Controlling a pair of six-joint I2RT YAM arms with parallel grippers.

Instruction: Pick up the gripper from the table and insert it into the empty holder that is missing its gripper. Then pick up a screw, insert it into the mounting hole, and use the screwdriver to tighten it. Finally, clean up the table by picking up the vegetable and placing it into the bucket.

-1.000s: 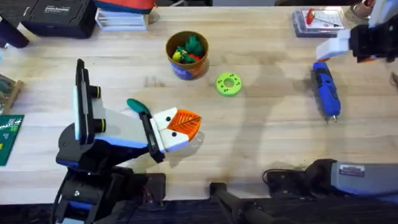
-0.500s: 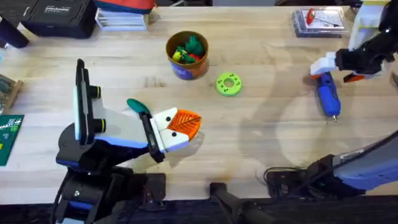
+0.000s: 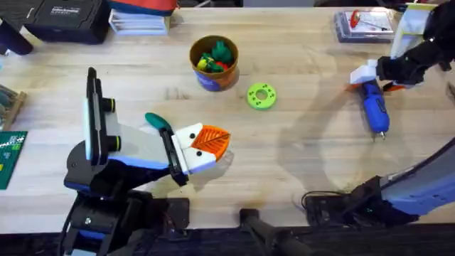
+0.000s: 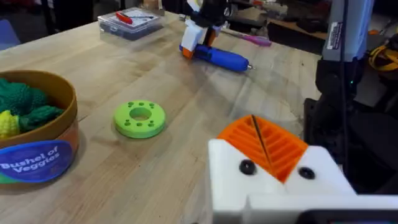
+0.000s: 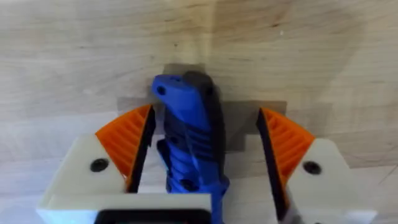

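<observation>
The blue screwdriver (image 3: pixel 374 108) lies on the table (image 3: pixel 306 156) at the right, metal tip toward me. My right gripper (image 3: pixel 366 76) is low over its rear end. In the right wrist view the orange pads (image 5: pixel 127 146) stand open on either side of the screwdriver (image 5: pixel 186 146), with a gap on one side. My left gripper (image 3: pixel 215 142) rests at the lower left, shut, its two orange wedges (image 4: pixel 264 146) pressed together in white mounts. The bucket (image 3: pixel 213 62) holds toy vegetables. A green vegetable (image 3: pixel 158 121) lies on the table behind the left arm.
A round green disc (image 3: pixel 261 96) sits between the bucket and the screwdriver. A clear parts box (image 3: pixel 364 23) stands at the far right edge, a black case (image 3: pixel 67 18) at the far left. A green circuit board (image 3: pixel 8 158) lies by the left edge.
My right gripper has come down and to the left, from above the far right edge onto the screwdriver's rear end. The left arm has not moved.
</observation>
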